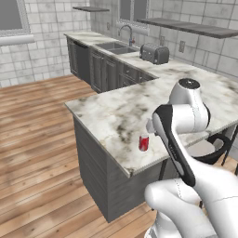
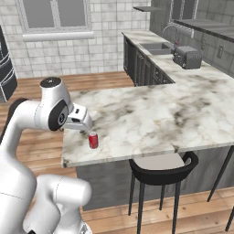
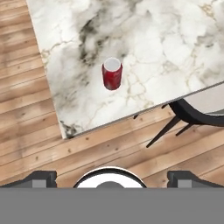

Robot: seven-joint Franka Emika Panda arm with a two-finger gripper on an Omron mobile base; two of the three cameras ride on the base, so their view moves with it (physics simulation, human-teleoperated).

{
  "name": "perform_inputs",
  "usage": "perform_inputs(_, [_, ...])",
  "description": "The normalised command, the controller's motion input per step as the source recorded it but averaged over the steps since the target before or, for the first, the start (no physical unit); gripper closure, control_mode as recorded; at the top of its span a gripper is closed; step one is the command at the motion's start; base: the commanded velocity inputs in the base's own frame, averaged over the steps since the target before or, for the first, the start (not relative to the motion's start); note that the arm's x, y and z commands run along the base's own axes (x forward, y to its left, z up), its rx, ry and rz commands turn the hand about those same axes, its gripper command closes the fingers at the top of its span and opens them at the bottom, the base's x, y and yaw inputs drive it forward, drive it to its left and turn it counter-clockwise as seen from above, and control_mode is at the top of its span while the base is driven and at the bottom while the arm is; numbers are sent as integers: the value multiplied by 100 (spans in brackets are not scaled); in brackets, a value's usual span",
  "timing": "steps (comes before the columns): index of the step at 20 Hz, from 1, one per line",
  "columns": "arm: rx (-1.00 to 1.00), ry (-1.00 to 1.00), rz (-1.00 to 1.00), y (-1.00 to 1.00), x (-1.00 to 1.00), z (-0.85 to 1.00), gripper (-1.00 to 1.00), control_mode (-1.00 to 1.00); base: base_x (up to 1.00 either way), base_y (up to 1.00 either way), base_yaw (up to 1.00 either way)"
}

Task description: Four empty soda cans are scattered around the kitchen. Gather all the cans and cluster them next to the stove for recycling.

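Left base view gives me the veined marble counter (image 1: 116,111), a boxy steel toaster (image 1: 154,53) and the small red soda can (image 1: 144,142) upright near the counter's edge. Hand view adds its silver top and my gripper (image 3: 112,177) spread wide, holding nothing.

One red soda can (image 1: 144,142) stands on the marble counter (image 1: 116,111). One toaster (image 1: 154,54) sits on the far counter, beside one sink (image 1: 116,46) with one tap (image 1: 126,31). Two wall shelves: one long (image 1: 195,28), one short (image 1: 90,9). Two black stools are tucked under the counter edge. Two windows show in the left base view, one on the side wall (image 1: 11,16), one above the sink (image 1: 132,10)
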Motion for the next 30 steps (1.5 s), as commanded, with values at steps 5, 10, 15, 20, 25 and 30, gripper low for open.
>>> perform_inputs(5, [0, 10, 0, -5, 13, -6, -100, -100, 0, 0, 0])
perform_inputs(10, [0, 9, 0, 0, 16, -3, -100, -100, 0, 0, 0])
perform_inputs(15, [0, 3, 0, -1, 11, -6, -100, -100, 0, 0, 0])
perform_inputs(20, [0, 6, 0, 0, 12, -12, -100, -100, 0, 0, 0])
perform_inputs(25, [0, 7, 0, 0, 13, -14, -100, -100, 0, 0, 0])
perform_inputs(30, [0, 4, 0, 0, 14, -8, -100, -100, 0, 0, 0])
